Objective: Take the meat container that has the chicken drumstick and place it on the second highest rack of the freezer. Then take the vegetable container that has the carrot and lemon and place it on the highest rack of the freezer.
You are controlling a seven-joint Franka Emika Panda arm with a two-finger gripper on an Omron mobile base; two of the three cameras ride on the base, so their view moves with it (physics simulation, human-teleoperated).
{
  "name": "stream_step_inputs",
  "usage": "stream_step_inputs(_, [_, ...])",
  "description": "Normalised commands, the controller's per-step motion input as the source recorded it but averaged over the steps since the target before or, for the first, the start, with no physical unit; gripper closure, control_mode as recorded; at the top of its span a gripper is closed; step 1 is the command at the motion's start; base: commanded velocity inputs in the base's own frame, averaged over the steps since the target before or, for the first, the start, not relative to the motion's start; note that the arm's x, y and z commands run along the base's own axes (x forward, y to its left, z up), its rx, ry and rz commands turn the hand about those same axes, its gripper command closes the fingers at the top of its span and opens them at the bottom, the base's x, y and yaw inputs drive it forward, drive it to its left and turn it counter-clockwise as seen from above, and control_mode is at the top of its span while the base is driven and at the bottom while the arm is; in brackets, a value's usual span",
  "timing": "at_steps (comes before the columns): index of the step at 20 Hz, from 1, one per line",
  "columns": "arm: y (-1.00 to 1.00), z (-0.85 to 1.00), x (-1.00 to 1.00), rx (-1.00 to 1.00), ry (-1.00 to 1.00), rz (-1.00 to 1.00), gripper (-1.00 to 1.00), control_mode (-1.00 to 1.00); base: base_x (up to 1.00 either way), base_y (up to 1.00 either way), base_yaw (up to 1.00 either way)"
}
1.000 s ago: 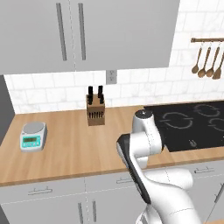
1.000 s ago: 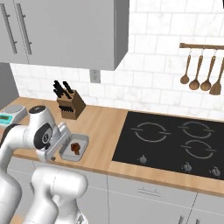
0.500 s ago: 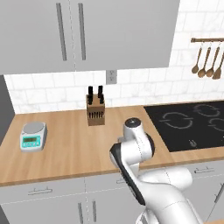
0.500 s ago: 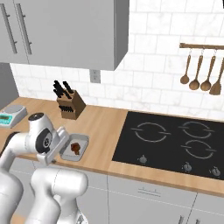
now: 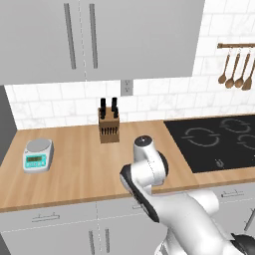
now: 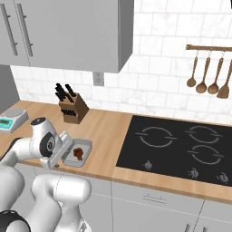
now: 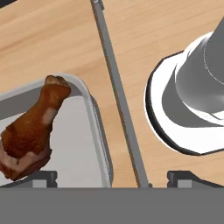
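Note:
The meat container (image 7: 78,144) is a shallow grey tray with the reddish-brown chicken drumstick (image 7: 33,127) lying in it. It sits on the wooden counter near the front edge (image 6: 86,144), with the drumstick (image 6: 78,153) at its middle. My gripper (image 7: 113,178) hovers open just above the tray's near corner. One fingertip (image 7: 43,177) is over the tray and the other (image 7: 183,177) is over the counter beside it, with nothing between them. The hand (image 6: 61,148) hangs beside the tray's left end. The freezer and the vegetable container are out of view.
A knife block (image 6: 72,108) stands at the back of the counter (image 5: 74,174). A small scale (image 5: 38,155) is at the far left and a black cooktop (image 6: 181,145) to the right. Wall cabinets hang overhead, and wooden spoons (image 6: 208,81) hang on a rail.
My arm has swung a little left and lower, bringing the hand down beside the tray. The tray and drumstick have not moved. The jaws stay open.

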Motion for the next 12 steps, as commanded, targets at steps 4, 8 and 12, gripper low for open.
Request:
stream_step_inputs(4, [0.00,-0.29,0.26,0.02,0.17,0.00,-1.00,-1.00,0.00,0.00,0.00])
stream_step_inputs(8, [0.08,-0.47,0.11,0.00,0.16,-0.01,-1.00,-1.00,0.00,0.00,0.00])
stream_step_inputs(12, [0.03,-0.46,0.12,0.00,0.10,-0.02,-1.00,-1.00,0.00,0.00,0.00])
